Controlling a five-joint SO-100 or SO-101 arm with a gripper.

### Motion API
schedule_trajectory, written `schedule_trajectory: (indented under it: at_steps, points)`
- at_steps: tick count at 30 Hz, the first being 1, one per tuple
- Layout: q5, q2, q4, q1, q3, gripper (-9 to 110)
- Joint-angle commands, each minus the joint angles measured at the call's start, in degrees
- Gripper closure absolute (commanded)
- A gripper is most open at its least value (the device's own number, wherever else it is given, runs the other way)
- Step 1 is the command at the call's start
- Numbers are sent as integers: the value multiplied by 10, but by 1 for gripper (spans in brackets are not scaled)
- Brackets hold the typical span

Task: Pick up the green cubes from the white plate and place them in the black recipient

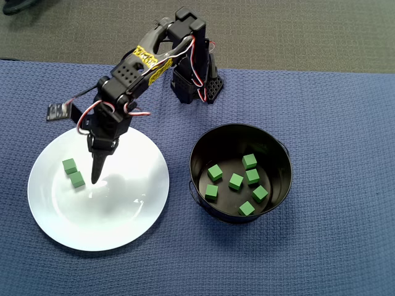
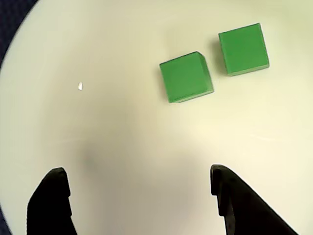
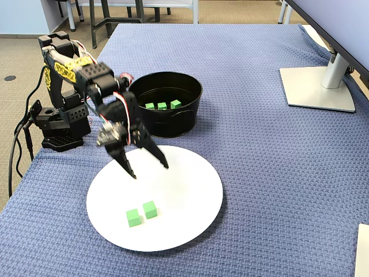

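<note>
- I see two green cubes point(image 3: 142, 213) left on the white plate point(image 3: 190, 219), small, matte, bright green, sharp-edged, side by side but not touching.
- In the wrist view the nearer cube point(image 2: 186, 77) sits slightly turned relative to the farther one point(image 2: 243, 49).
- My gripper point(image 3: 149, 171) hangs over the plate near them; its fingers point(image 2: 51, 203) are spread wide apart and empty.
- Seven more cubes point(image 1: 236, 181) lie scattered on the floor of the glossy black recipient point(image 1: 200, 185), which stands just beside the plate on the blue-clothed counter point(image 3: 277, 173).
</note>
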Motion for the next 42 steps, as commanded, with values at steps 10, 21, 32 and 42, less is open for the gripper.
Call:
schedule_trajectory:
  at_steps: [10, 21, 32, 42]
  points:
    - [-159, -84, -58, 24, -77, 71]
    - [-136, -128, -73, 28, -107, 73]
    - [-128, -177, -54, 36, -167, 73]
    - [-126, -209, -49, 43, -204, 73]
